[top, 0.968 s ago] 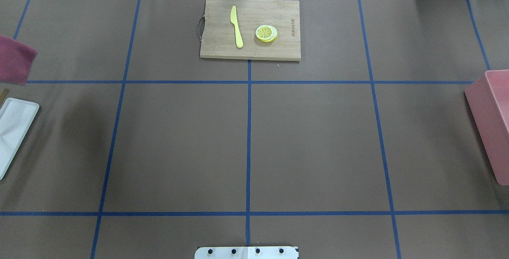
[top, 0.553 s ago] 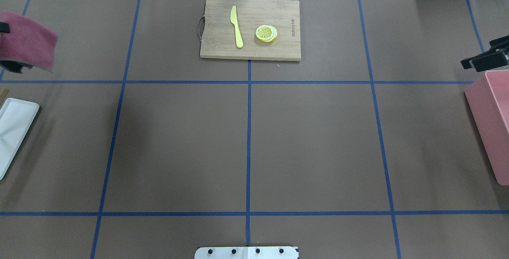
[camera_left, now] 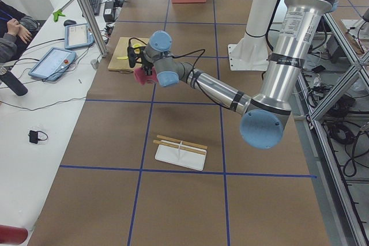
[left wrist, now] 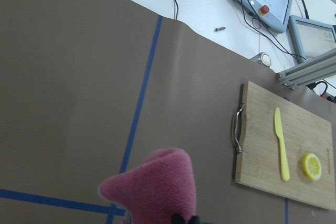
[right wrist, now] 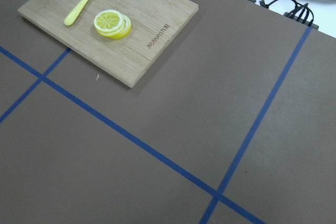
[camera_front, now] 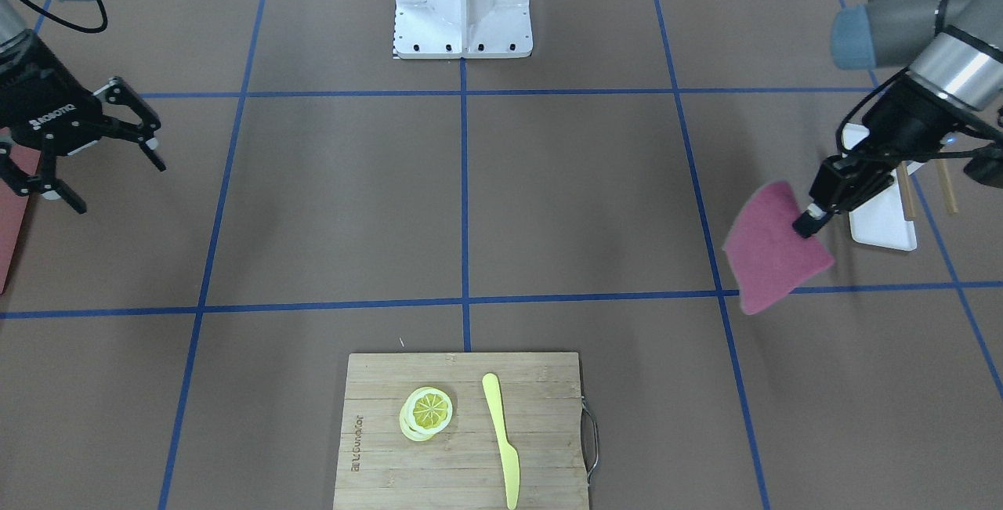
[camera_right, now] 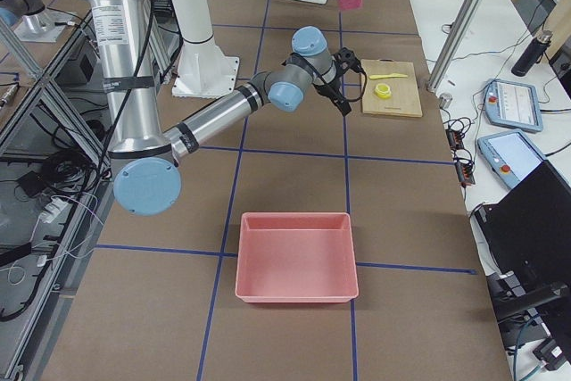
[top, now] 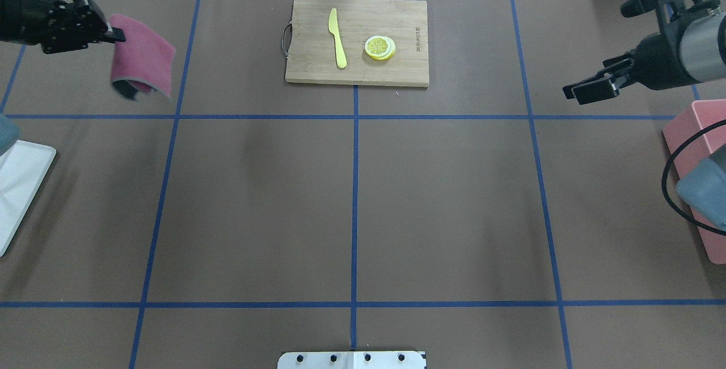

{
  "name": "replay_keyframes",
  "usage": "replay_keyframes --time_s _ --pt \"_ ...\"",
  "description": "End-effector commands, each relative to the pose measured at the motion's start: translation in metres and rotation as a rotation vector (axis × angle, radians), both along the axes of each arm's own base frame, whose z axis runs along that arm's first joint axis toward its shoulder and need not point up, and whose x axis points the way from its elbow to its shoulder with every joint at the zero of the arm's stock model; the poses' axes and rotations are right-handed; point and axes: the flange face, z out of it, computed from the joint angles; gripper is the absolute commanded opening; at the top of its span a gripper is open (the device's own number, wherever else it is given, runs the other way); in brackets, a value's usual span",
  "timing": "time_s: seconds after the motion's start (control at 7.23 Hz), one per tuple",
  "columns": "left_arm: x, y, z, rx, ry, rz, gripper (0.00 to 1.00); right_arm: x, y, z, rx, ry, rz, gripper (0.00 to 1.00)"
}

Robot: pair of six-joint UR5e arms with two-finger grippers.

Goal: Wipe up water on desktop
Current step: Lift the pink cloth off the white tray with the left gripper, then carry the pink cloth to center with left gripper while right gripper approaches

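Note:
The desktop (top: 442, 204) is a wide matte brown surface with a blue tape grid; I see no water on it in any view. My left gripper (top: 116, 33) is shut on a maroon cloth (top: 144, 57) and holds it in the air over the far left of the desktop, left of the cutting board. The cloth hangs folded below the gripper (camera_front: 807, 222) in the front-facing view (camera_front: 772, 251) and fills the bottom of the left wrist view (left wrist: 152, 190). My right gripper (camera_front: 117, 181) is open and empty above the far right of the desktop (top: 595, 51).
A bamboo cutting board (top: 357, 40) with a yellow knife (top: 337, 37) and lemon slices (top: 380, 47) lies at the far middle. A pink bin (top: 697, 159) stands at the right edge. A white tray (top: 20, 187) with chopsticks (camera_front: 905, 181) sits at the left edge.
My left gripper has carried the cloth rightward and farther over the table. My right arm has come into the overhead view from the right edge, moving inward.

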Motion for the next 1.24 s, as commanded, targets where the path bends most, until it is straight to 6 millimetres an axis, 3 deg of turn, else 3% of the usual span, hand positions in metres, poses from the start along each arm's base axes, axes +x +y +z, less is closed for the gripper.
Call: replay_keyframes --time_s 0.0,0.14,0.28,0.41,0.69,0.97,1.11 --pt "0.078 0.004 -0.077 -0.084 0.069 -0.027 0.00 -0.086 0.020 -0.057 0.069 -0.042 0.046 0.97" --pt "0.106 0.016 -0.096 -0.111 0.069 -0.042 0.00 -0.122 0.038 -0.073 0.130 -0.028 0.075 0.97" --pt "0.120 0.021 -0.125 -0.130 0.059 -0.036 0.00 -0.163 0.065 -0.088 0.197 -0.022 0.111 0.97" --pt "0.129 0.028 -0.144 -0.170 0.080 -0.032 0.00 -0.190 0.084 -0.104 0.235 -0.030 0.124 0.97" --pt "0.164 0.046 -0.179 -0.201 0.142 -0.028 0.00 -0.223 0.117 -0.120 0.291 -0.033 0.169 0.97" --pt "0.173 0.057 -0.210 -0.242 0.209 -0.024 0.00 -0.237 0.133 -0.125 0.305 -0.036 0.183 0.97" --pt "0.180 0.067 -0.217 -0.240 0.219 -0.004 0.00 -0.239 0.136 -0.124 0.310 -0.031 0.192 0.97"
